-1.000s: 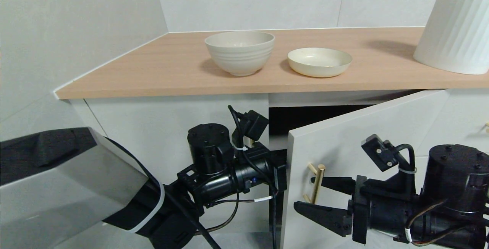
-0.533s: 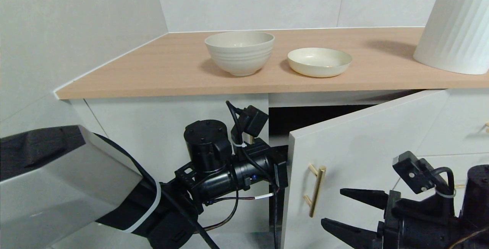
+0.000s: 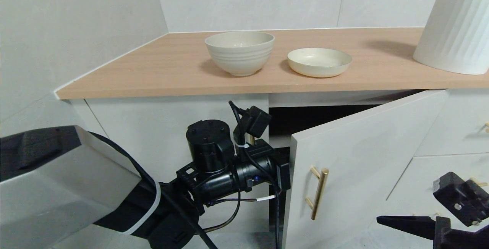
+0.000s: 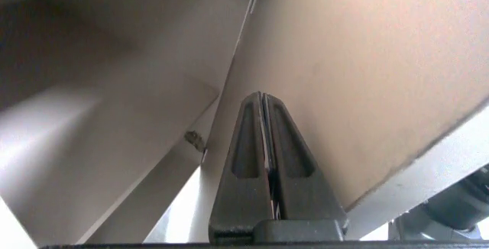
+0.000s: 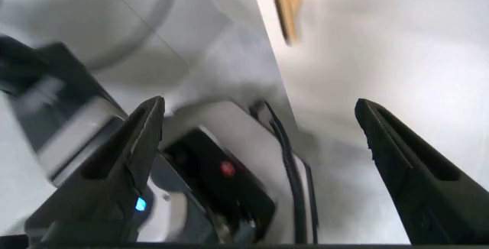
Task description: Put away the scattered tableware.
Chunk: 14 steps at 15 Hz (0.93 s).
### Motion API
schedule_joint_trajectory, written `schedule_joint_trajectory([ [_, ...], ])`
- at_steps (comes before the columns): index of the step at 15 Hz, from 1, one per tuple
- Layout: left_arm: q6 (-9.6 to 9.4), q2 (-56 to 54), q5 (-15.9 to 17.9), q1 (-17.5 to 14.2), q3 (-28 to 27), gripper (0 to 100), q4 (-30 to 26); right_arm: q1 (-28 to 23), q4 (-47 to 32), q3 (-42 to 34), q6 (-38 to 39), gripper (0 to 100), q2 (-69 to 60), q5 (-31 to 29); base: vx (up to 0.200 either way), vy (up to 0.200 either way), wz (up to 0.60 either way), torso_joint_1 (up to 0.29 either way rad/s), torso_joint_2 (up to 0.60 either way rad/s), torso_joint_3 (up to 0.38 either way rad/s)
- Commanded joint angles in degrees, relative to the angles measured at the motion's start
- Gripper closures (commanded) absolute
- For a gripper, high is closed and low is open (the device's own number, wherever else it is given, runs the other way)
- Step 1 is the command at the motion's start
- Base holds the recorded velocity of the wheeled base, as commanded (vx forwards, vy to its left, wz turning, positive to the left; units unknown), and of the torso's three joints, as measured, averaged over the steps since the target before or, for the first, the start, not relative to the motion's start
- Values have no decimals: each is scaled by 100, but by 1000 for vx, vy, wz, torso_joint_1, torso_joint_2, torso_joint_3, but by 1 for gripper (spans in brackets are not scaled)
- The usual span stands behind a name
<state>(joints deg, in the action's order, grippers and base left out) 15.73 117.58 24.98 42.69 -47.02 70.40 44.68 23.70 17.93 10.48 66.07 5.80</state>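
Pulled back from the door [image 3: 363,146], my right gripper [image 5: 256,119] gapes; left gripper [image 4: 262,127] pinched together — seemingly behind it. Neither bowl [image 3: 240,52] nor dish [image 3: 319,62] stowed.

A deep ribbed cream bowl [image 3: 239,52] is sitting on the wooden countertop [image 3: 153,73], a shallow cream dish [image 3: 319,62] lying at its three o'clock, a white fluted vase [image 3: 454,23] farther that way. A white cabinet door [image 3: 363,153] is hanging ajar at the dish's six o'clock.

The cupboard door [image 3: 363,146] hides the tip of my left end effector [image 4: 262,96] in the head view. Right of the door, my right end effector [image 5: 258,105] is cut off at the picture's edge. Behind the door my left wrist sees the cupboard's inside. The door's gold handle [image 5: 284,4] looks blurry from my right wrist.
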Motion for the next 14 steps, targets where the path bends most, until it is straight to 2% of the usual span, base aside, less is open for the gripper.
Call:
schedule_joint_trajectory([
  [1, 1, 2, -2, 64, -9, 100, -9, 41, -6, 35, 15, 0, -200, 17, 0, 0, 0, 0, 0, 0],
  [3, 1, -7, -2, 73, -9, 100, -9, 32, -14, 26, 15, 0, -182, 88, 0, 0, 0, 0, 0, 0],
  [9, 9, 107, -2, 90, -44, 100, -9, 32, -14, 9, 15, 0, -86, 105, -200, 0, 0, 1, 4, 5],
  [14, 1, 591, -37, 125, -334, 100, 141, 32, -6, 9, 6, 0, -95, 105, 0, 0, 0, 0, 0, 0],
])
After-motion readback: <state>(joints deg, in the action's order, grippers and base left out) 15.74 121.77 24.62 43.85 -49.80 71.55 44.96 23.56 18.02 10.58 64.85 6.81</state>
